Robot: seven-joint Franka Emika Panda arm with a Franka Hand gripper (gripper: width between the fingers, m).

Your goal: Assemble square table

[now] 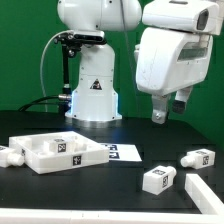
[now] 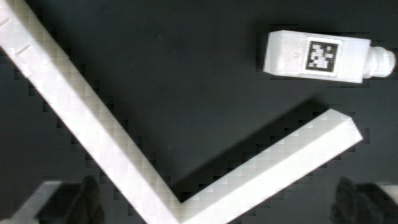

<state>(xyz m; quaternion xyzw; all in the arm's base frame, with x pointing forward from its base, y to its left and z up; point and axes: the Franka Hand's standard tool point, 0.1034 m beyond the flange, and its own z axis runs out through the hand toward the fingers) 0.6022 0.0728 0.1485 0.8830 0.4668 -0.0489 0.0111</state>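
The white square tabletop [image 1: 58,152] lies at the exterior view's left, tags on its side. One stubby white leg [image 1: 9,156] lies against its left side. Two more tagged legs lie at the right, one in front [image 1: 155,180] and one farther back [image 1: 197,158]. My gripper [image 1: 167,110] hangs high above the right side of the table, open and empty. In the wrist view a tagged leg [image 2: 320,55] lies on the black mat, well away from my gripper [image 2: 214,205], whose dark fingers [image 2: 66,200] stand wide apart.
A white angled bar [image 2: 107,130] forms a corner right under the gripper; part of it shows at the front right [image 1: 197,189]. The marker board [image 1: 122,152] lies flat right of the tabletop. The robot base [image 1: 92,90] stands at the back.
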